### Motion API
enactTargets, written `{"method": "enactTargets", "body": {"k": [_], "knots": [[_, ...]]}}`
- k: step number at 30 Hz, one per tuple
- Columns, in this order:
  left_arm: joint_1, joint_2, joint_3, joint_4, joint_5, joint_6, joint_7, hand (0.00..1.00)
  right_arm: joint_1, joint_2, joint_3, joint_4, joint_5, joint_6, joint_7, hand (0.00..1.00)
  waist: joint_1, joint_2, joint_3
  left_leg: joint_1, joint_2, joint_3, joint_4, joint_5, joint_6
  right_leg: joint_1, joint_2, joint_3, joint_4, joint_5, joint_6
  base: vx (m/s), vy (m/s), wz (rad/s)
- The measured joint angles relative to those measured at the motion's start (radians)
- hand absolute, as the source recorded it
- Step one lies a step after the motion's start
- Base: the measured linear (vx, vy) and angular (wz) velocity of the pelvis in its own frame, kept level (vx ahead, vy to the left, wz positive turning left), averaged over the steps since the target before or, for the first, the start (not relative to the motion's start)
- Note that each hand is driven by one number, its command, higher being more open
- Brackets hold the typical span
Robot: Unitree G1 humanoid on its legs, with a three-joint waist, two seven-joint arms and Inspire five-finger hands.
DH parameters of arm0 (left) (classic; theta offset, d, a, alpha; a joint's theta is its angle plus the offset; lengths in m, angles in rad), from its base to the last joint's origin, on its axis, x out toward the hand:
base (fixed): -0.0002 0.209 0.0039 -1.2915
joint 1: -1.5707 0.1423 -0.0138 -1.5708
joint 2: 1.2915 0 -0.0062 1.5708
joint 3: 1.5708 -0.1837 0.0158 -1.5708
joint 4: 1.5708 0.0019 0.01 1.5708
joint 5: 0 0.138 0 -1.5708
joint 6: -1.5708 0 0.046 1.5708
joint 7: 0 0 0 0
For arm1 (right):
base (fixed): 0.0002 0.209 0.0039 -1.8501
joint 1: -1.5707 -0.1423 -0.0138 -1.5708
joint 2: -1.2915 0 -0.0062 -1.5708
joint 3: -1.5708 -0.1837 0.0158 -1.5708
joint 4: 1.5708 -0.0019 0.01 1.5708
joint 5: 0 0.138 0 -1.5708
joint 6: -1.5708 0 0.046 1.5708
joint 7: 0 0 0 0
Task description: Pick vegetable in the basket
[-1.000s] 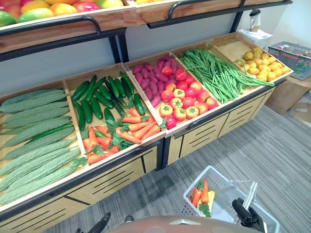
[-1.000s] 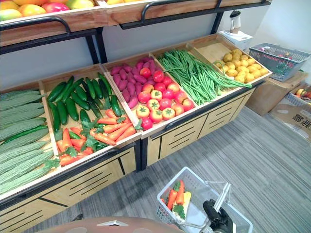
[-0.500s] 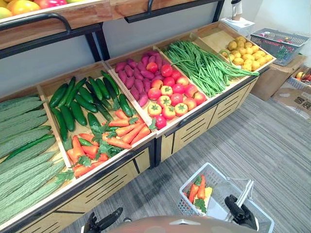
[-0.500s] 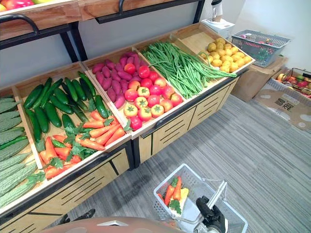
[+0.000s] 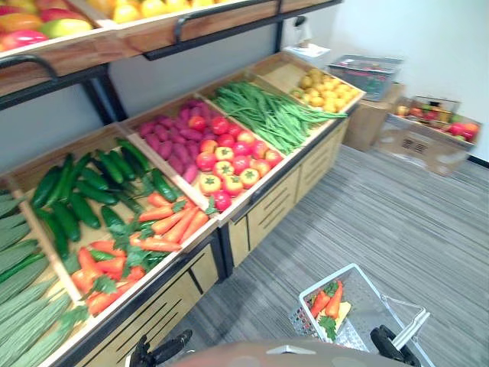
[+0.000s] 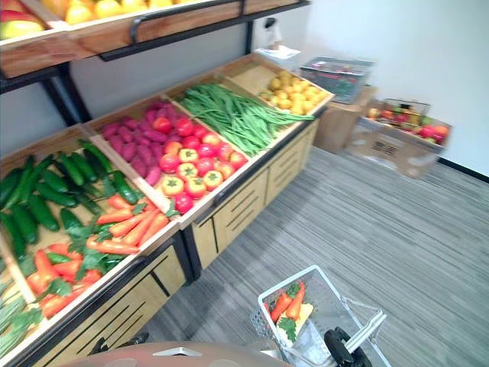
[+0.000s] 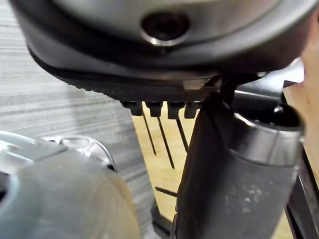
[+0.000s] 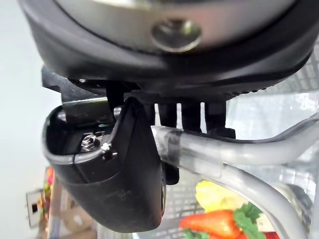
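Note:
A white wire basket (image 5: 374,302) hangs low over the grey floor on my right side. My right hand (image 5: 388,345) is shut on its handle (image 8: 224,157), with the fingers curled round the bar in the right wrist view. Inside the basket lie two carrots (image 5: 328,300) with green tops and a yellow vegetable (image 8: 219,194). My left hand (image 5: 162,350) hangs low in front of the stand's cabinet, fingers (image 7: 159,107) relaxed and holding nothing.
A wooden stand holds bitter gourds (image 5: 19,306), cucumbers (image 5: 80,191), carrots (image 5: 164,229), tomatoes (image 5: 221,157), purple sweet potatoes (image 5: 164,138), green beans (image 5: 263,115) and yellow produce (image 5: 325,84). Cardboard boxes (image 5: 428,134) and another basket (image 5: 367,69) stand at the far right.
The whole picture has swung to the right, so the camera has moved. The basket still hangs from my right hand and my left hand stays low.

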Motion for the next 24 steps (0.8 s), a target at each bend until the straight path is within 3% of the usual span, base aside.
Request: {"method": "enactTargets", "body": {"k": [1, 2, 3, 4, 6, 7, 8, 11, 13, 15, 18, 19, 20, 21, 22, 24], "knots": [[-0.006, 0.002, -0.003, -0.037, 0.000, 0.000, 0.000, 1.00, -0.001, 0.009, 0.004, -0.011, 0.000, 0.000, 0.003, 0.00, 0.000, 0.007, 0.023, -0.001, 0.059, 0.049, 0.063, -0.035, -0.003, -0.041, 0.024, 0.010, 0.038, 0.000, 0.002, -0.09, -0.004, -1.26], [-0.012, 0.005, -0.004, -0.057, 0.000, 0.000, 0.001, 1.00, -0.002, 0.017, 0.004, -0.018, 0.000, 0.000, 0.003, 0.00, 0.002, 0.001, 0.032, 0.003, 0.079, 0.075, 0.085, -0.048, -0.003, -0.066, 0.027, 0.001, 0.062, 0.001, 0.003, -0.14, 0.002, -1.36], [-0.034, 0.014, -0.004, -0.084, 0.000, -0.001, 0.002, 1.00, -0.003, 0.022, 0.012, -0.026, 0.000, 0.000, 0.004, 0.00, 0.004, -0.012, 0.044, 0.004, 0.119, 0.122, 0.130, -0.069, -0.006, -0.119, 0.017, -0.084, 0.105, 0.009, 0.007, -0.17, -0.016, -1.15], [-0.069, 0.022, -0.008, -0.098, 0.000, -0.001, 0.002, 1.00, -0.002, 0.023, 0.013, -0.026, 0.000, 0.001, 0.005, 0.00, 0.005, -0.018, 0.054, 0.007, 0.146, 0.156, 0.161, -0.080, -0.008, -0.146, -0.028, -0.203, 0.134, 0.015, -0.001, -0.18, 0.043, -1.09], [-0.116, 0.038, -0.022, -0.098, 0.000, -0.001, 0.002, 1.00, -0.005, 0.021, 0.010, -0.029, -0.001, 0.002, -0.012, 0.00, 0.014, -0.040, 0.064, 0.022, 0.150, 0.211, 0.166, -0.078, -0.005, -0.160, -0.136, -0.433, 0.177, 0.032, -0.036, -0.03, 0.105, -0.78], [-0.140, 0.038, -0.025, -0.099, 0.000, -0.002, 0.002, 1.00, -0.017, 0.014, 0.009, -0.031, -0.001, 0.003, -0.017, 0.00, 0.011, -0.038, 0.064, 0.022, 0.165, 0.235, 0.176, -0.069, -0.013, -0.164, -0.184, -0.552, 0.199, 0.045, -0.037, 0.13, 0.047, -0.68], [-0.158, 0.038, -0.028, -0.098, 0.000, -0.004, 0.003, 1.00, -0.038, 0.005, 0.013, -0.027, -0.002, 0.005, -0.017, 0.00, 0.001, -0.036, 0.064, 0.017, 0.168, 0.247, 0.168, -0.060, -0.014, -0.184, -0.193, -0.593, 0.220, 0.040, -0.043, 0.13, 0.012, -0.46], [-0.167, 0.026, -0.031, -0.096, -0.001, -0.013, 0.001, 1.00, -0.104, -0.026, 0.037, -0.009, -0.021, 0.019, -0.015, 0.00, -0.010, -0.032, 0.062, 0.024, 0.143, 0.282, 0.116, -0.031, -0.013, -0.224, -0.200, -0.627, 0.243, 0.017, -0.058, 0.13, -0.129, -0.33], [-0.166, -0.001, -0.031, -0.072, -0.001, -0.012, -0.001, 1.00, -0.168, -0.082, 0.067, 0.022, -0.021, 0.023, -0.013, 0.00, -0.013, -0.003, 0.076, 0.043, 0.125, 0.302, 0.064, 0.020, 0.006, -0.236, -0.183, -0.624, 0.248, 0.013, -0.065, 0.18, -0.148, -0.30], [-0.166, -0.013, -0.031, -0.045, -0.001, -0.011, 0.001, 1.00, -0.185, -0.120, 0.086, 0.022, -0.021, 0.024, -0.011, 0.00, -0.014, 0.025, 0.075, 0.058, 0.130, 0.314, 0.046, 0.054, 0.027, -0.230, -0.166, -0.626, 0.248, 0.005, -0.079, 0.21, -0.145, -0.18], [-0.144, -0.013, -0.048, -0.016, -0.006, -0.011, 0.008, 1.00, -0.192, -0.142, 0.099, 0.018, -0.018, 0.020, -0.007, 0.00, -0.015, 0.025, 0.073, 0.088, 0.161, 0.315, 0.072, 0.121, 0.061, -0.172, -0.136, -0.622, 0.199, 0.000, -0.089, 0.19, -0.090, -0.12], [-0.139, -0.016, -0.061, -0.014, -0.007, -0.011, 0.004, 1.00, -0.198, -0.148, 0.098, 0.018, -0.017, 0.013, -0.010, 0.00, -0.015, 0.021, 0.072, 0.072, 0.149, 0.300, 0.068, 0.043, 0.015, -0.154, -0.133, -0.617, 0.176, 0.000, -0.089, 0.13, 0.014, 0.03], [-0.145, -0.020, -0.083, -0.015, -0.008, -0.016, 0.000, 1.00, -0.203, -0.157, 0.097, 0.019, -0.013, 0.010, -0.013, 0.00, -0.018, 0.024, 0.071, 0.048, 0.112, 0.298, 0.020, 0.053, 0.047, -0.153, -0.128, -0.618, 0.175, 0.000, -0.089, 0.10, 0.039, -0.09], [-0.140, -0.017, -0.088, -0.014, -0.010, -0.016, 0.001, 1.00, -0.204, -0.156, 0.099, 0.027, -0.013, 0.010, -0.011, 0.00, -0.012, 0.023, 0.065, 0.074, 0.113, 0.311, 0.017, 0.052, 0.048, -0.152, -0.122, -0.608, 0.177, -0.001, -0.088, 0.09, 0.027, -0.34], [-0.129, -0.013, -0.088, -0.013, -0.016, -0.017, 0.004, 1.00, -0.202, -0.151, 0.103, 0.032, -0.013, 0.010, -0.002, 0.00, -0.007, 0.004, 0.057, 0.080, 0.116, 0.298, 0.049, 0.085, 0.070, -0.148, -0.115, -0.588, 0.178, -0.001, -0.088, 0.09, -0.050, -0.71], [-0.094, -0.022, -0.067, -0.012, -0.040, -0.020, 0.006, 1.00, -0.194, -0.149, 0.126, 0.031, -0.014, 0.007, 0.010, 0.00, -0.004, -0.004, 0.047, 0.084, 0.148, 0.185, 0.151, 0.133, 0.150, -0.116, -0.074, -0.543, 0.118, -0.007, -0.092, 0.13, -0.093, -1.07]]}}
